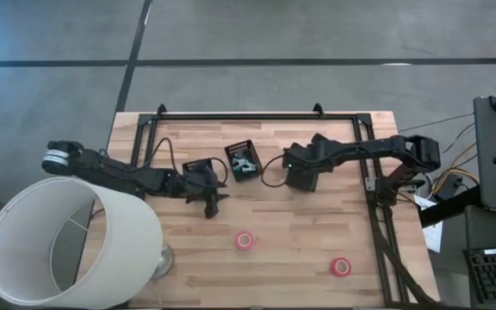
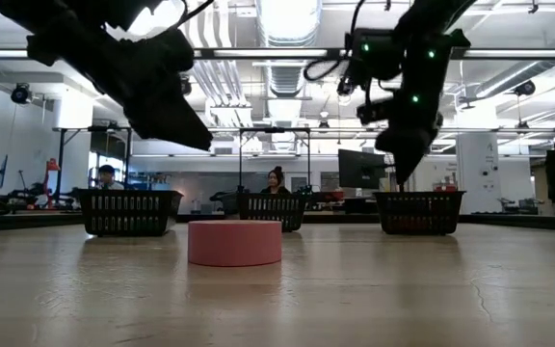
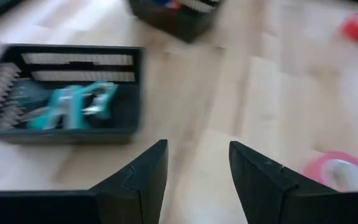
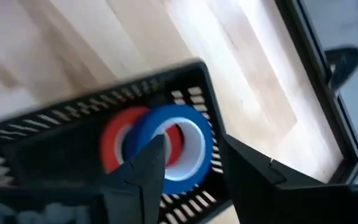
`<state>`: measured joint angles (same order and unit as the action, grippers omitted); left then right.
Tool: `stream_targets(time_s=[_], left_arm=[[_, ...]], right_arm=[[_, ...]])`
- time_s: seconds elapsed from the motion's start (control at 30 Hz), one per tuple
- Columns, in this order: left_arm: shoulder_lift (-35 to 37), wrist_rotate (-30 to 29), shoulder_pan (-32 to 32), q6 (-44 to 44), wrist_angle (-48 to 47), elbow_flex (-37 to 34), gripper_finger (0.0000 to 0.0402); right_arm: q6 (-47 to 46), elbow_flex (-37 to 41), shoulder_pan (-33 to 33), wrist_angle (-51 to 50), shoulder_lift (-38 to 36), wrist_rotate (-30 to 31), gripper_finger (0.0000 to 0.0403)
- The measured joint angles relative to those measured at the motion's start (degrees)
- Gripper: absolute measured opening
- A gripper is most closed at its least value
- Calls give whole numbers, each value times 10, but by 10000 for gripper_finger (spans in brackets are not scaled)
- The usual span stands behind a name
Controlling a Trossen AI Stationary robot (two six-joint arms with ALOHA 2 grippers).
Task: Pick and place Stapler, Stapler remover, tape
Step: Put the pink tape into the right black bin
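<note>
Two pink tape rolls lie flat on the table, one near the middle [image 1: 244, 240] [image 2: 234, 241] and one toward the near right [image 1: 341, 268]. A red roll [image 4: 114, 146] and a blue roll [image 4: 182, 149] lie in the right-hand black mesh bin [image 1: 302, 178]. The middle bin [image 1: 242, 161] holds the teal stapler remover [image 3: 67, 106]. My right gripper [image 4: 194, 168] [image 2: 403, 145] hovers open above the tape bin. My left gripper [image 3: 197, 174] [image 1: 212, 202] is open over bare table near the left bin [image 1: 198, 168]. No stapler shows.
Three black mesh bins stand in a row on the far half of the table. A large white lampshade [image 1: 58, 241] fills the near left corner. A black metal frame [image 1: 373, 181] runs along the far and right edges. Bare wood lies between the two pink rolls.
</note>
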<state>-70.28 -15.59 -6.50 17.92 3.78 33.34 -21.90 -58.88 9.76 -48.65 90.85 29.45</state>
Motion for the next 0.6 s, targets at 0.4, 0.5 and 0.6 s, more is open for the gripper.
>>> stream_targets(time_s=[0.4,0.5,0.6], left_arm=[[-29,71,-39,-42,86,0,174],[-47,78,-55,-43,107,0,174],[-76,92,-71,-44,152,0,174]], right_arm=[[4,-86,-126,89,0,-74,152],[38,-88,-159,131,0,-95,150],[48,-85,-184,163,0,-97,152]])
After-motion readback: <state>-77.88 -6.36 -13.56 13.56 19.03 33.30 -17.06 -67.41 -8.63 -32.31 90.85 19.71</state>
